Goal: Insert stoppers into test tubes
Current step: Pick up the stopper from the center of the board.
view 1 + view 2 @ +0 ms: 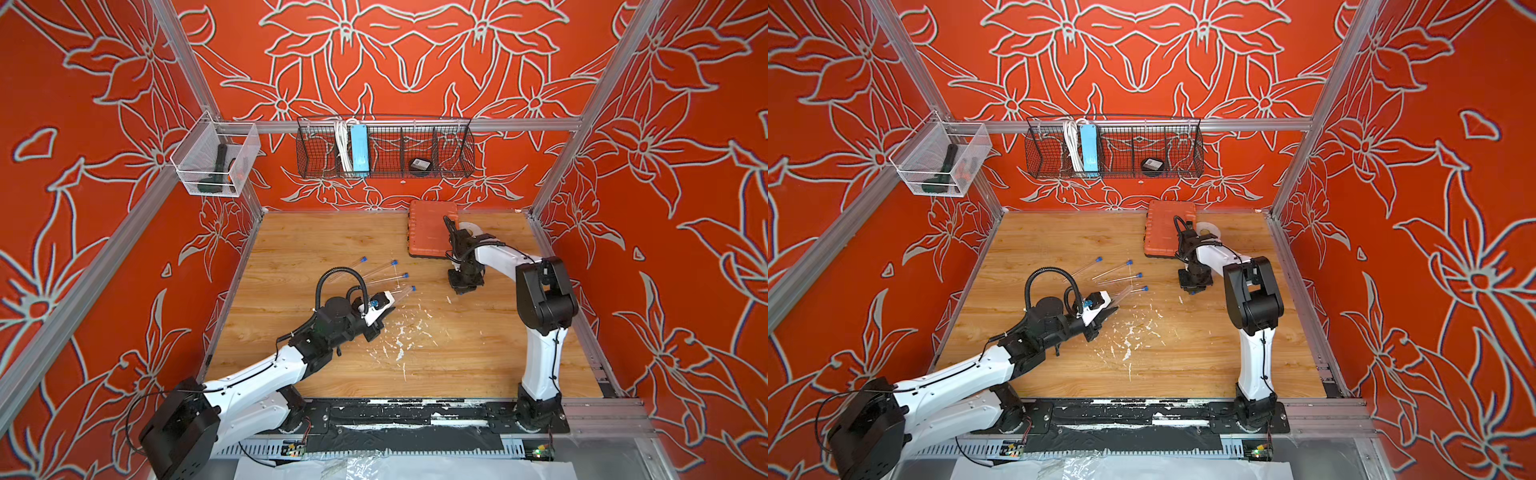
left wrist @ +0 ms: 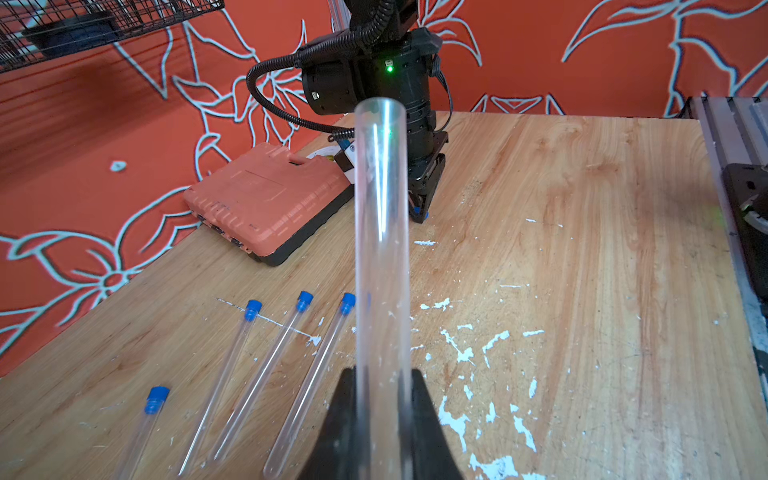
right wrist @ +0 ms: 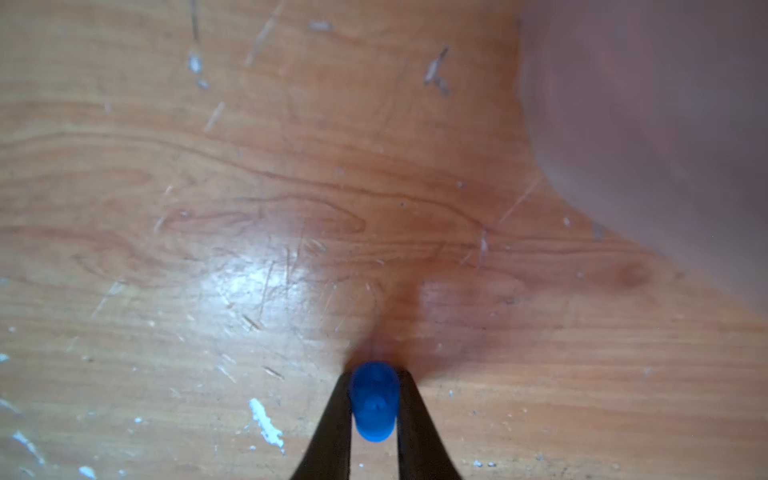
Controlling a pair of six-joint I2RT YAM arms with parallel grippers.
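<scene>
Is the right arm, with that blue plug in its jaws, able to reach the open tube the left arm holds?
Probably yes: only bare tabletop lies between the right arm and the held tube, whose open mouth faces it.

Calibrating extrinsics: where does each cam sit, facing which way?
Top views: overhead from the robot's side, looking down on the table; both arms show.
Left wrist: behind the left gripper, along its unstoppered tube toward the right arm.
Right wrist: over the right gripper, down at its pinched stopper.
Shared: top and left wrist see four stoppered tubes.
</scene>
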